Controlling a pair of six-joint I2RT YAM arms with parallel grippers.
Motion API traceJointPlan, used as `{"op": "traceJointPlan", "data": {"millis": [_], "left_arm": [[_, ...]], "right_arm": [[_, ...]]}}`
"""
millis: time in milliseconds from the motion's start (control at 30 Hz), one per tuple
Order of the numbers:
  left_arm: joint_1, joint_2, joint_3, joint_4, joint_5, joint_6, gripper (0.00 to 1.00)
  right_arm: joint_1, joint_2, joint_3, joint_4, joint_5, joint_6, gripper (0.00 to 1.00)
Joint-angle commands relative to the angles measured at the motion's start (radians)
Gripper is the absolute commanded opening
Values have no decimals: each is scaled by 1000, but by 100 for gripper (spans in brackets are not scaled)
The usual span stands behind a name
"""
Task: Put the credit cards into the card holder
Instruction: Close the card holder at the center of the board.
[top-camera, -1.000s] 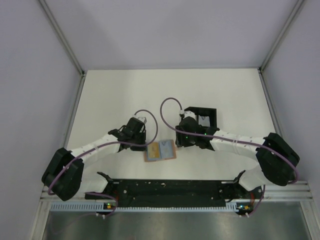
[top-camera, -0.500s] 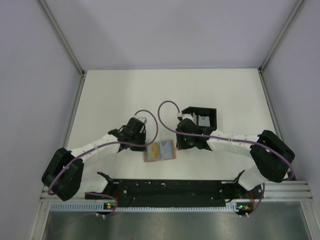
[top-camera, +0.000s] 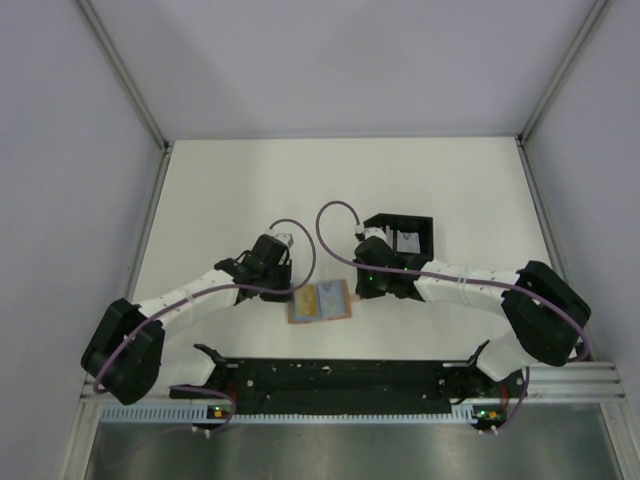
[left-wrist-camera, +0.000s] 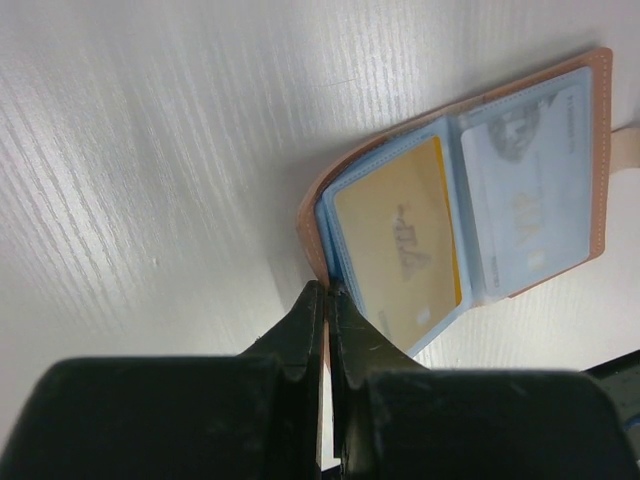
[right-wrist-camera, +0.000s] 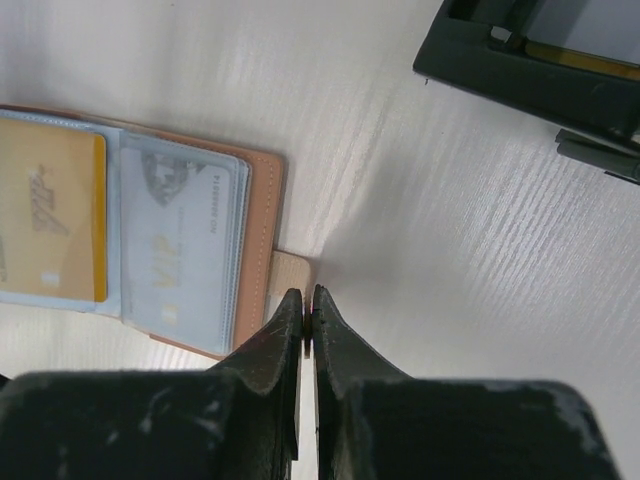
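card holder: lies open on the white surface, between the two arms | yellow card and light blue card: side by side in its clear pockets | left fingers: pinching the holder's tan edge | right fingers: pressed together at its tan tab, cannot tell if gripping it | black tray: close by

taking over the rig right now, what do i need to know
Left gripper: shut on the edge of the open card holder.
Right gripper: shut, tips at the holder's tab; a pinch isn't clear.
Yellow card and light blue card: side by side in the holder's clear sleeves, near the black tray.
Done: both cards look sleeved.
Left: probably release; check the tray, its contents are unclear.
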Motion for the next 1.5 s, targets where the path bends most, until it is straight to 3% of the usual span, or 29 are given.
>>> {"op": "traceJointPlan", "data": {"millis": [0, 467, 633, 1033, 1300, 1467], "left_arm": [[-2, -62, 32, 41, 66, 9, 6], [-4, -83, 41, 259, 335, -126, 30], [-13, -37, 15, 381, 415, -178, 33], [-99, 87, -34, 582, 349, -289, 34], [-102, 81, 6, 497, 336, -225, 34], [-110, 18, 40, 358, 307, -162, 30]], "right_arm": [[16, -3, 0, 10, 18, 16, 0], [13, 17, -78, 127, -43, 91, 0], [15, 9, -92, 133, -34, 100, 0], [15, -61, -144, 159, 34, 152, 0], [13, -83, -146, 135, 45, 158, 4], [15, -112, -149, 127, 55, 154, 0]]}}
